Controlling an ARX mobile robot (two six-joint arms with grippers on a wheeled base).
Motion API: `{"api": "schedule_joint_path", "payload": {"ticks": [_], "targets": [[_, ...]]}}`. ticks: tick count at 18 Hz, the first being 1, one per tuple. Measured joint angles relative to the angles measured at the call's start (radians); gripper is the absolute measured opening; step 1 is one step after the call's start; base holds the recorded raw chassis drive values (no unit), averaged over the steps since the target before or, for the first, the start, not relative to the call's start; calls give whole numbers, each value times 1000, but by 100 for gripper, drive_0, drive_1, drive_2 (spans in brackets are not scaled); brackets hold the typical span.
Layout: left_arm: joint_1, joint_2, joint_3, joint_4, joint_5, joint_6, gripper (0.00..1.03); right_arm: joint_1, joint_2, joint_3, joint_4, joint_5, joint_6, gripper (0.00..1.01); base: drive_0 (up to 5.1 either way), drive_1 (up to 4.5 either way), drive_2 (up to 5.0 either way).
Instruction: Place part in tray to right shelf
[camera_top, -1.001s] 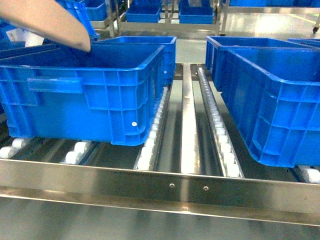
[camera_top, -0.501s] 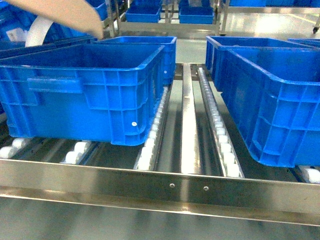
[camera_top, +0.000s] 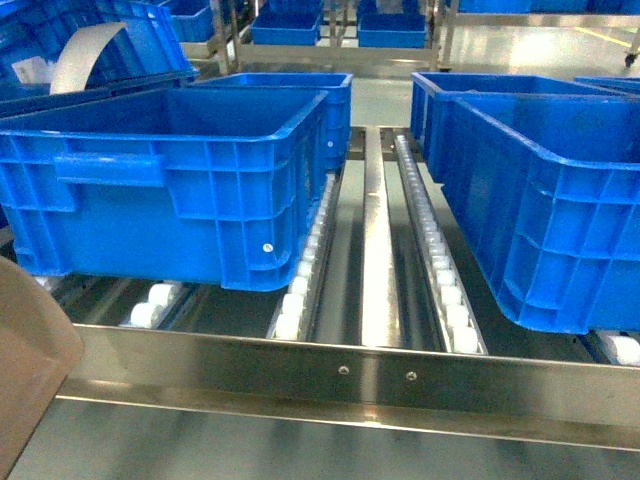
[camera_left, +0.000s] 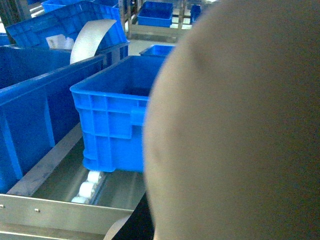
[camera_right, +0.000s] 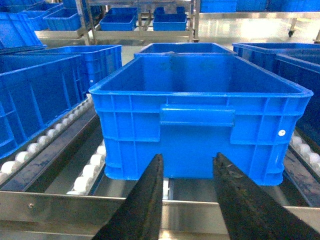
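Tan part fills much of the left wrist view, hiding that end effector; right end effector (camera_right: 187, 167) gapes empty.

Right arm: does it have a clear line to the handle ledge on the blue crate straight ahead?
Probably yes. The right claw is open and empty, and nothing stands between it and the handle ledge of the blue crate. Only the shelf's front rail runs below its path.

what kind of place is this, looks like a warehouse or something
Probably a factory or warehouse parts area. Big blue crates sit on a steel flow rack with white rollers, and more crates fill metal shelving behind.
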Motion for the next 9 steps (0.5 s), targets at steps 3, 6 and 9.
{"api": "schedule_joint_path", "payload": {"ticks": [3, 6, 9], "targets": [[23, -40, -17, 0, 24, 8, 13, 38, -50, 0, -34, 34, 6, 20, 0, 0, 0], [49, -74, -26, 4, 43, 14, 13, 76, -101, 0, -69, 70, 8, 9, 0, 0, 0], [78, -110, -48, -2, 68, 15, 13, 116, -138, 0, -113, 110, 11, 2, 0, 0, 0]]}}
